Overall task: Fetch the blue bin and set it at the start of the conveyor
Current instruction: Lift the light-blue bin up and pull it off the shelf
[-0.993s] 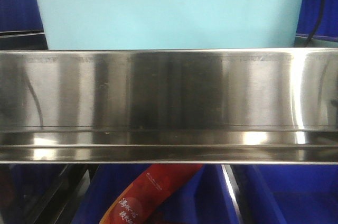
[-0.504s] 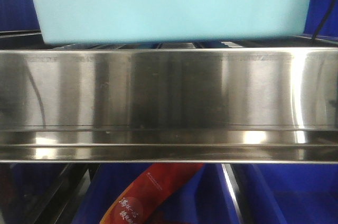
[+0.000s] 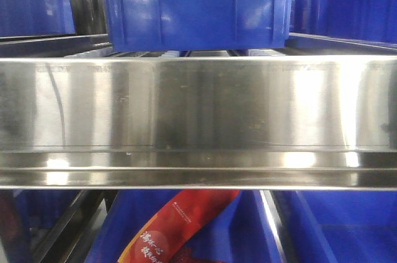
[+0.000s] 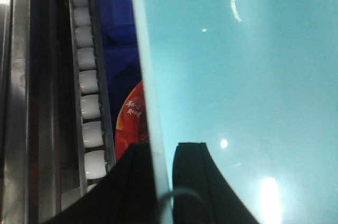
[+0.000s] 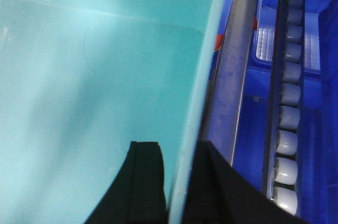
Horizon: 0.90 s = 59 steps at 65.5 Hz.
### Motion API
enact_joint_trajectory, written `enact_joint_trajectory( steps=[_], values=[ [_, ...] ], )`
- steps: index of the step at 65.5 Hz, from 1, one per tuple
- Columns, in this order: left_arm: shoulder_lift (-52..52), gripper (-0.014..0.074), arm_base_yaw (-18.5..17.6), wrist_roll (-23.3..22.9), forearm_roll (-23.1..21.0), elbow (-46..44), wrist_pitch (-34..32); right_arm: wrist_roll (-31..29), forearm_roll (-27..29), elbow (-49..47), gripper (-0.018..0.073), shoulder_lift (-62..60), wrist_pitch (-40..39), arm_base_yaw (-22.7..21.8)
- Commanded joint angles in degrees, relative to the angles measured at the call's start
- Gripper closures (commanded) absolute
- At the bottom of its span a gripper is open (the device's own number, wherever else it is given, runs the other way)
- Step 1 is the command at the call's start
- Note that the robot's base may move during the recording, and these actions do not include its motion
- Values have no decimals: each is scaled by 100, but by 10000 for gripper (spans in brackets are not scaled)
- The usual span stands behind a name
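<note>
The blue bin (image 4: pixel 243 86) fills most of the left wrist view as a pale turquoise inner surface. My left gripper (image 4: pixel 162 152) is shut on its thin left wall, one black finger (image 4: pixel 134 182) outside and one inside. In the right wrist view the same bin (image 5: pixel 90 76) fills the left side. There my right gripper (image 5: pixel 177 152) is shut on the bin's right wall, with a finger (image 5: pixel 145 182) inside. The bin does not appear in the front view. The conveyor start is out of view.
A shiny stainless-steel shelf rail (image 3: pixel 198 108) spans the front view. A dark blue ribbed bin (image 3: pixel 198 5) stands behind it, with more to either side. Below lies a red packet (image 3: pixel 180 226) in a blue bin. White roller tracks (image 4: pixel 87 102) (image 5: pixel 288 102) run beside the bin.
The turquoise bin has risen out of the front view, uncovering the dark blue ribbed bin behind it. The steel rail and the red packet have not moved.
</note>
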Motion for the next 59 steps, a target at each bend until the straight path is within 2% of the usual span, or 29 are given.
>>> enact_joint_trajectory(
  steps=[1,59],
  values=[
    [-51,708,5,-7,261,-34,-63,-146,-299,-50,712,-43,-17,-25],
    [-52,708,15,-7,261,-34,-159,-146,-267,-50,712,259,-71,-25]
  ],
)
